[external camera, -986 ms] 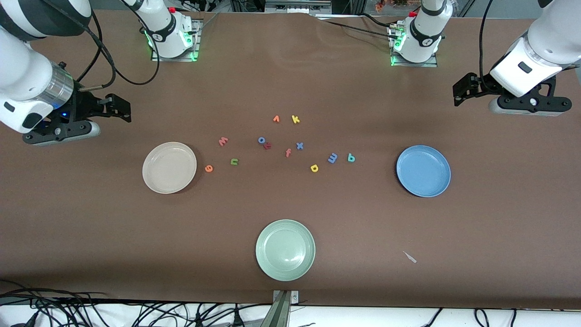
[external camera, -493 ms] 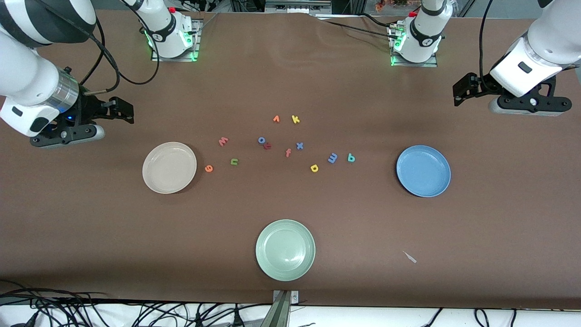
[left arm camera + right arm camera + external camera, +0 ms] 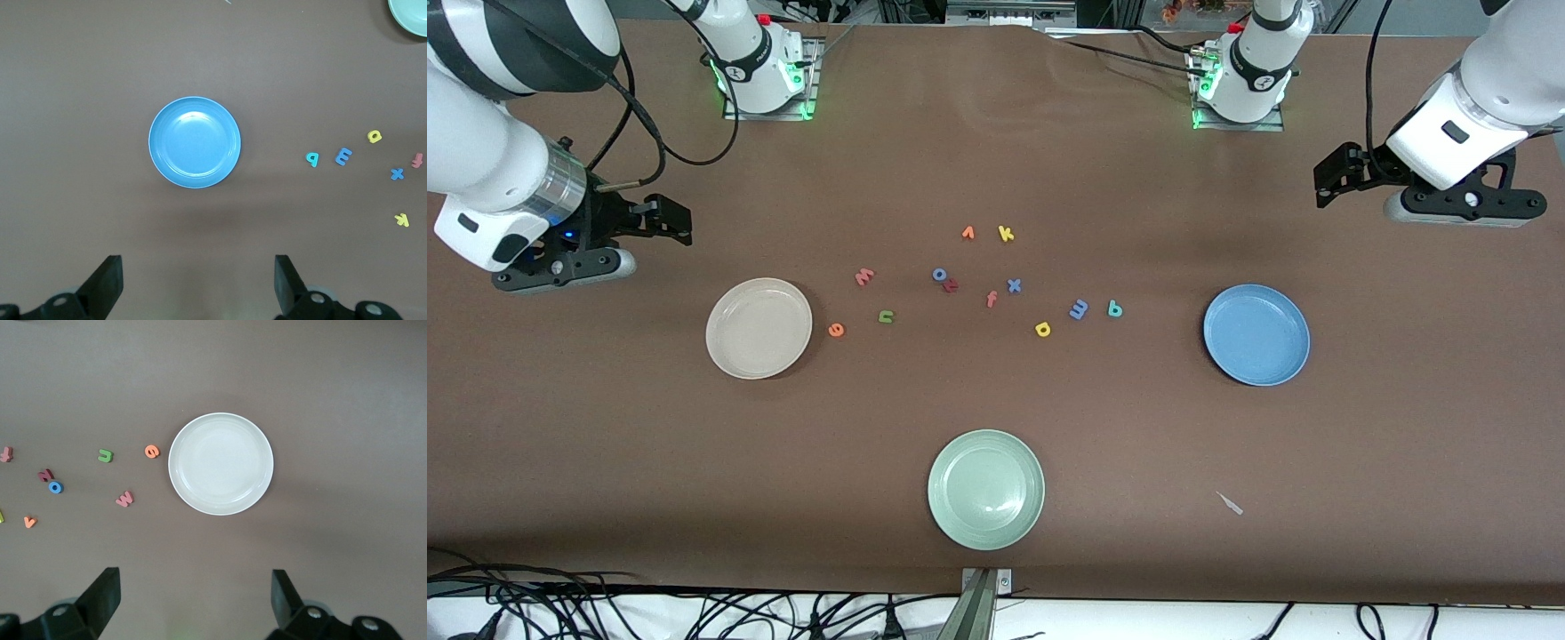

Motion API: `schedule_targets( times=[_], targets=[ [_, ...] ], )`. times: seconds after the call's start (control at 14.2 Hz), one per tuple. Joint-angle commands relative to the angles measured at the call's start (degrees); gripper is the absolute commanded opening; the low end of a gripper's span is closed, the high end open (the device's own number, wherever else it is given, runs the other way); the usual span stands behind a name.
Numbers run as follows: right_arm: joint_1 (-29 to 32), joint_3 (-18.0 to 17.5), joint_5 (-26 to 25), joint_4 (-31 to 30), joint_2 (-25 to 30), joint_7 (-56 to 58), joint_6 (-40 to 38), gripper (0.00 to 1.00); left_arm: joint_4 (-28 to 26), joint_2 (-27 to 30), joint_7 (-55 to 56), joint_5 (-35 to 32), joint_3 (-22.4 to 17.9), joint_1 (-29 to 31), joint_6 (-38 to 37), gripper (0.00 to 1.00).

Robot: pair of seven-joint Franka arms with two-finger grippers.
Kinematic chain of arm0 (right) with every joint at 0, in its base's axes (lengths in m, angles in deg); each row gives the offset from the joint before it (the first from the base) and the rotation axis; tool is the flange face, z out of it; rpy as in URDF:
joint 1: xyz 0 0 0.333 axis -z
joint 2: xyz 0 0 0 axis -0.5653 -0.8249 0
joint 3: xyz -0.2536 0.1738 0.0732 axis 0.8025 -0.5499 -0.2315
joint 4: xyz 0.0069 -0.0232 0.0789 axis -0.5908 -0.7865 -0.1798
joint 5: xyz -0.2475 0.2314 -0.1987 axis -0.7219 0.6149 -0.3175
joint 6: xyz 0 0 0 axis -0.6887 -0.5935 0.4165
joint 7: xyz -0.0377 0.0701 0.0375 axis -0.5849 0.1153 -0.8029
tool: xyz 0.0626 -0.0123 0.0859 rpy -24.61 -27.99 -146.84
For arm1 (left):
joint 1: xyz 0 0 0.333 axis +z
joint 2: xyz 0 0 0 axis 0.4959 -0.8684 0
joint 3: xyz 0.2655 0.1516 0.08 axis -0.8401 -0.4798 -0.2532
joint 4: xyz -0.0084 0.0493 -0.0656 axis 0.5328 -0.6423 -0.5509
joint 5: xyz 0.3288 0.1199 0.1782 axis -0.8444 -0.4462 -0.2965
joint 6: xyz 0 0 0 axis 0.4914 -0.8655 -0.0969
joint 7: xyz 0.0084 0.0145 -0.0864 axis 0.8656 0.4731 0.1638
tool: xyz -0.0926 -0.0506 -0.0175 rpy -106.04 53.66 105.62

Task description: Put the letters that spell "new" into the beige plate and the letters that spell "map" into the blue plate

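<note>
Front view, clock set on the bench (image 3: 996, 400) centre, 12 toward the bases. You have the beige plate (image 3: 759, 328) at 9 and the blue plate (image 3: 1256, 335) at 3, both bare. The pale green plate (image 3: 985, 489) is at 6.

The orange e (image 3: 836, 330) is just off the beige rim, at the plate's 3. The green n (image 3: 886, 316) is next, and the pinkish-red w (image 3: 863, 276) sits at the plate's 2. The yellow a (image 3: 1042, 330), blue m (image 3: 1079, 309) and teal p (image 3: 1114, 308) lie between centre and the blue plate.

The right claw (image 3: 669, 217) hangs over bare bench at 10. The left claw (image 3: 1327, 182) hangs over bare bench at 2.

Left wrist view: left claw (image 3: 197, 283) spread wide, holding nothing. Blue plate (image 3: 194, 142) is below it, with p, m and a beside the plate.

Right wrist view: right claw (image 3: 193, 600) spread wide, also holding nothing. Beige plate (image 3: 221, 463) is below it, with e nearest the rim.
</note>
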Motion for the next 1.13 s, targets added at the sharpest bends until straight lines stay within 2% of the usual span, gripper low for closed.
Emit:
schedule_targets(
  times=[0.0,0.77,1.06],
  targets=[
    [-0.1,0.0,0.4,-1.5,1.3,-0.9,0.8,1.0,1.1,-0.4,-1.1,0.3,0.0,0.1,-0.7,1.0],
    [-0.1,0.0,0.4,-1.6,1.4,-0.9,0.8,1.0,1.2,-0.6,-1.1,0.3,0.0,-0.2,-0.7,1.0],
    [-0.1,-0.2,0.5,-1.7,1.3,-2.8,0.8,1.0,2.0,-5.2,-1.0,1.2,0.1,-1.0,-1.1,1.0]
  ],
)
